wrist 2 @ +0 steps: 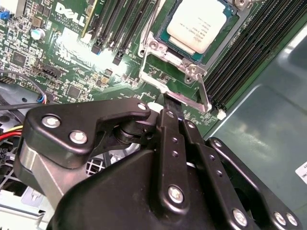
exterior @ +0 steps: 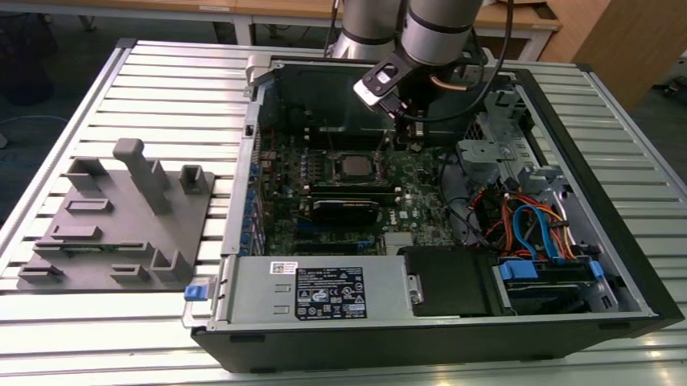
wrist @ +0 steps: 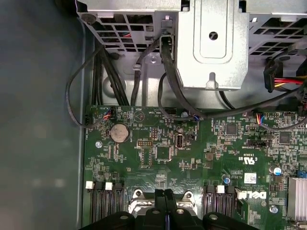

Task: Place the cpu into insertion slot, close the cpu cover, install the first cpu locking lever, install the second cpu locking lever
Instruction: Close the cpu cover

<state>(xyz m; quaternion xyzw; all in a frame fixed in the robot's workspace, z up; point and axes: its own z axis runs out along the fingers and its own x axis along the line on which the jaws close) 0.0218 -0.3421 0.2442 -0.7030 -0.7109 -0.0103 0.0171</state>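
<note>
The cpu [wrist 2: 199,24] lies flat in the insertion slot [wrist 2: 162,33] on the green board. In the exterior view the cpu [exterior: 350,166] is mid-board inside the open computer case. The cpu cover [wrist 2: 205,93], a thin silvery frame, stands raised off the slot, and the board shows through its window. My gripper [wrist 2: 170,103] has its black fingers shut together with nothing between them, and the tips rest against the cover's free edge. In the first wrist view the gripper [wrist: 165,192] hangs over that same metal edge. In the exterior view the gripper [exterior: 406,138] is just off the slot toward the exterior view's right.
Long black memory slots [wrist 2: 115,24] flank the socket. A metal drive cage [wrist: 211,43] with black cables stands close to the right of the gripper in the exterior view. A grey power-supply box [exterior: 322,293] fills the case's near side. A grey fixture plate [exterior: 113,217] sits at the exterior view's left.
</note>
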